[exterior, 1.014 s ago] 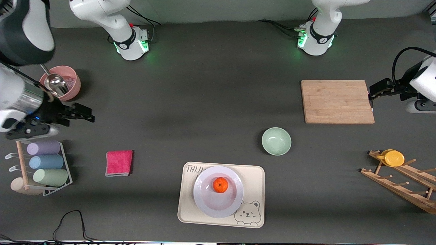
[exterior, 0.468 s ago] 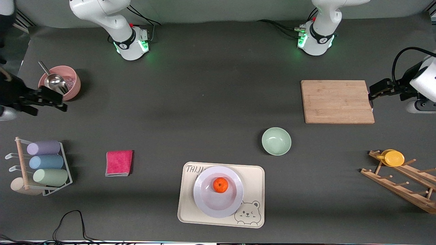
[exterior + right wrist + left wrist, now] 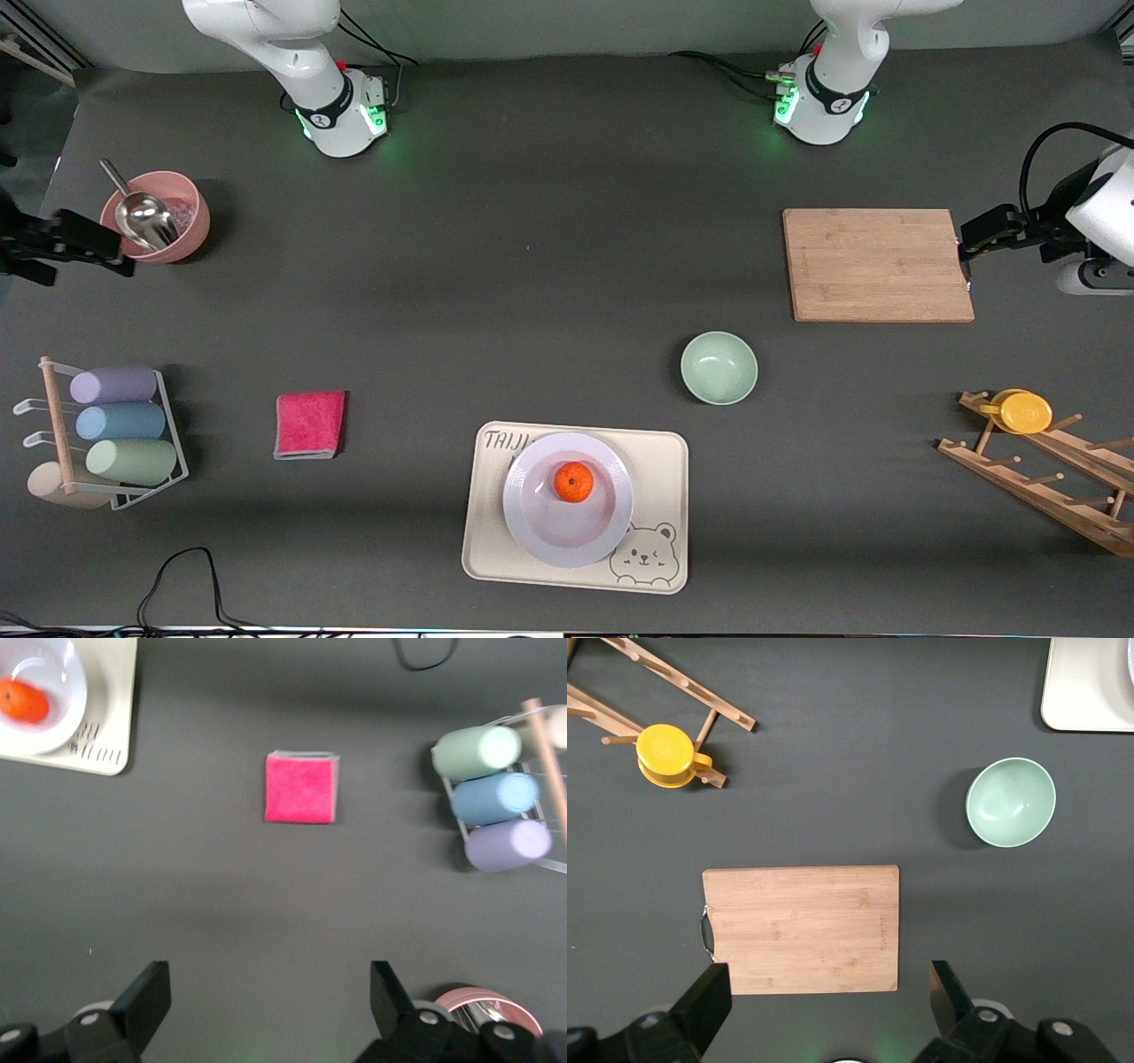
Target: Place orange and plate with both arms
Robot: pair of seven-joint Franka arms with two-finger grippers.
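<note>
The orange (image 3: 574,481) lies in the middle of the white plate (image 3: 549,532), which rests on a cream tray (image 3: 660,461) with a bear drawing, near the front camera. My left gripper (image 3: 964,252) hangs open over the end of the wooden board, away from both; its wrist view shows its empty gripper (image 3: 828,992). Beside the pink bowl at the right arm's end, my right gripper (image 3: 120,255) is open and empty (image 3: 268,992). The right wrist view catches the orange (image 3: 22,702) and plate (image 3: 66,678) at its edge.
A green bowl (image 3: 718,368) stands between tray and wooden board (image 3: 877,264). A pink cloth (image 3: 309,424), a cup rack (image 3: 106,425) and a pink bowl with a scoop (image 3: 159,217) lie toward the right arm's end. A wooden rack holds a yellow mug (image 3: 1023,412).
My right arm has drawn back toward its end of the table, from over the cup rack to beside the pink bowl. The left arm has not moved.
</note>
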